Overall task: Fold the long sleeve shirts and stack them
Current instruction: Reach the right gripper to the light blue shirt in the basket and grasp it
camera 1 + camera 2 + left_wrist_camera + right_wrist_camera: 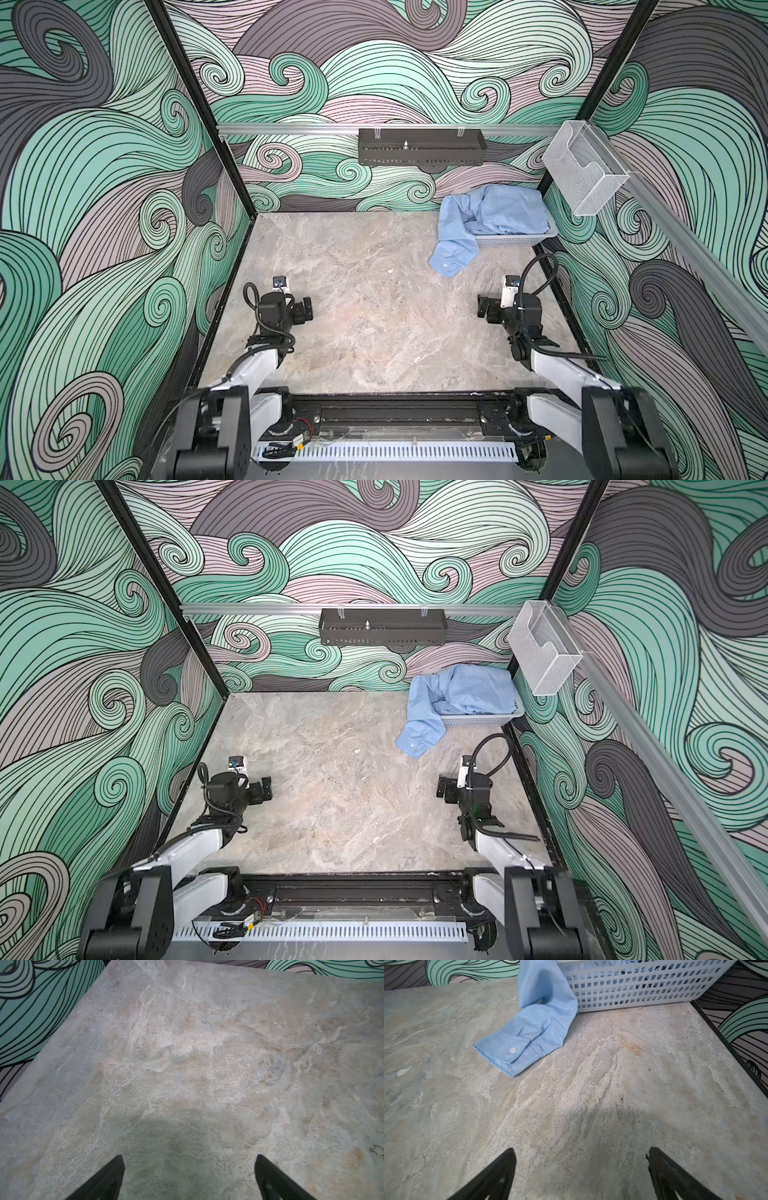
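Upper right of both top views, at the table's far corner: long sleeve shirt (494,210), light blue, heaped in a pale perforated basket (521,240). One sleeve (457,243) hangs over the basket's wall, and its buttoned cuff (508,1051) lies flat on the table (353,299). Left jaws and right jaws: both spread wide, empty, low over bare table toward the lower left and lower right of the frame, well apart from the cloth. Step, as judged: draw the shirt out for spreading. Right jaws sit nearer. A pinch on the sleeve just above the cuff would likely serve, lifting first so the basket is not dragged along, then pulling slowly toward mid-table. Left jaws could take a second hold once the body clears the rim. Not made out: collar, front buttons and second sleeve, all buried in the heap; whether another shirt lies beneath. Left wrist view shows table only.
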You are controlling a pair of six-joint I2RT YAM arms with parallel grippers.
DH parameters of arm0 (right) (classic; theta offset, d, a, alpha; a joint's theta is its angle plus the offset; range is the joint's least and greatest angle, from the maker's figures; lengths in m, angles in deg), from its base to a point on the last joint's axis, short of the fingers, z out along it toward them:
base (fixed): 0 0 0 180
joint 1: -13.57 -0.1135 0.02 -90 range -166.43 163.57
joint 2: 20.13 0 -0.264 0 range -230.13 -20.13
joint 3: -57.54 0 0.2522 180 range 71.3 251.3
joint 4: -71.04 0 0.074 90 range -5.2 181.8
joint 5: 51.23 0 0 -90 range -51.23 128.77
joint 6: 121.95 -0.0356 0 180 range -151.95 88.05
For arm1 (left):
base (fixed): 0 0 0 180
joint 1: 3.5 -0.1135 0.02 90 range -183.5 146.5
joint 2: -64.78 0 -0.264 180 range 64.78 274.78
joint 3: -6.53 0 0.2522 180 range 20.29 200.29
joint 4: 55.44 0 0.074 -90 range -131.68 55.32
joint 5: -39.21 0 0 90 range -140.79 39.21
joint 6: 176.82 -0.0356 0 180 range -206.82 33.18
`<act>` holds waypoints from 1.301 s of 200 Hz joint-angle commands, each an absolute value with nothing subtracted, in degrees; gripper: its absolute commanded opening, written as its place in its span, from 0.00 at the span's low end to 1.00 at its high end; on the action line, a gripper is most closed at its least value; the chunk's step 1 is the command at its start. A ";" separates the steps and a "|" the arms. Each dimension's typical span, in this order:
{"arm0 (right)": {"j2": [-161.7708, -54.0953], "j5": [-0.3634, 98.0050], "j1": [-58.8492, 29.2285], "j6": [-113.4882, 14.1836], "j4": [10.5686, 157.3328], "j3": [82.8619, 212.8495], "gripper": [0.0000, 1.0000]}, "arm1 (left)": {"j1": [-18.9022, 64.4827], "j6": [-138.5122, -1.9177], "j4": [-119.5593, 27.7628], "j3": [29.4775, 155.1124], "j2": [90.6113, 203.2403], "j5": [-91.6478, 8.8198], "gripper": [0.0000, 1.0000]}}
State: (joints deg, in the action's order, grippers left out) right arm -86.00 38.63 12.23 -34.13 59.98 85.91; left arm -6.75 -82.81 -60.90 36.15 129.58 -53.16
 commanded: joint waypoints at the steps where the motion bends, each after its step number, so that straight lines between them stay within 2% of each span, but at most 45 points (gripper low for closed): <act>1: -108.28 36.31 11.04 -29.12 35.96 94.32 0.99 | -6.66 -84.71 -79.71 47.19 152.09 -55.17 0.98; 190: -108.63 38.85 12.64 -30.28 37.16 95.07 0.98 | -6.99 -84.17 -78.86 47.79 152.40 -55.05 0.99; 221: -107.99 36.51 11.98 -30.25 36.45 94.69 0.99 | -6.23 -85.73 -79.90 47.38 150.71 -56.00 0.94; 230: -105.87 31.93 10.70 -30.35 36.74 95.21 0.99 | -5.13 -86.24 -75.03 49.90 148.08 -60.13 0.91; 246: -97.61 25.39 8.14 -30.93 58.15 103.24 0.95 | -4.37 -78.16 -52.15 60.84 143.03 -68.92 0.88; 251: -95.96 22.46 7.79 -33.57 61.53 105.72 0.95 | -4.38 -75.80 -47.67 64.61 142.84 -69.98 0.86; 260: -93.63 22.90 7.65 -37.08 66.24 109.01 0.94 | -4.16 -73.68 -41.03 70.21 143.00 -69.21 0.83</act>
